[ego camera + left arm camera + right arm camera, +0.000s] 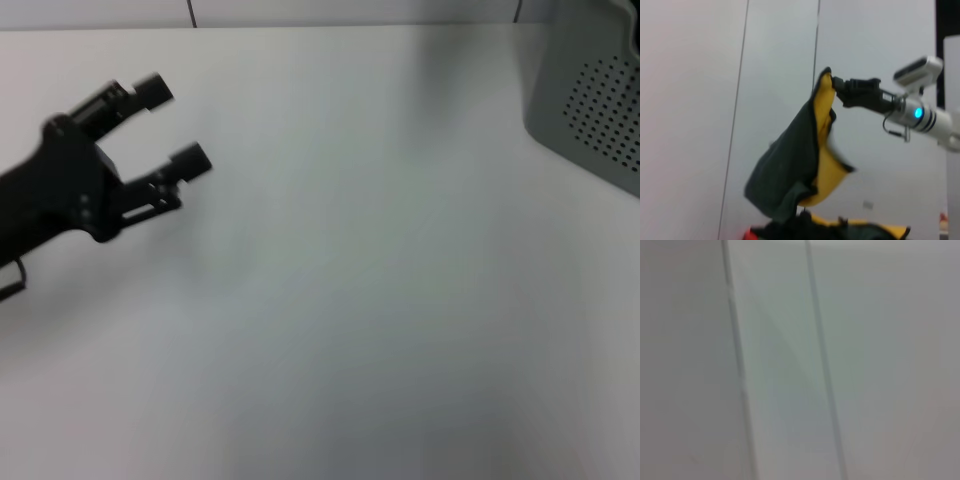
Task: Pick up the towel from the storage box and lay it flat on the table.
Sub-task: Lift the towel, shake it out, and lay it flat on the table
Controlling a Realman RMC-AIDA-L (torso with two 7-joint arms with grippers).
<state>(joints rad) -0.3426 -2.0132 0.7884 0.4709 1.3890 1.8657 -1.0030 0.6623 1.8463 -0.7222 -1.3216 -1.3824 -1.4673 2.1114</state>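
Note:
In the left wrist view, my right gripper is shut on one corner of the towel and holds it high in the air. The towel hangs down in folds, mustard-yellow on one side and dark on the other, with other cloths heaped below it at the bottom of that view. In the head view, my left gripper is open and empty above the left side of the white table. The grey perforated storage box stands at the table's far right. The towel and the right gripper are out of the head view.
The right wrist view shows only pale wall panels with vertical seams. A small red thing peeks out at the bottom edge of the left wrist view.

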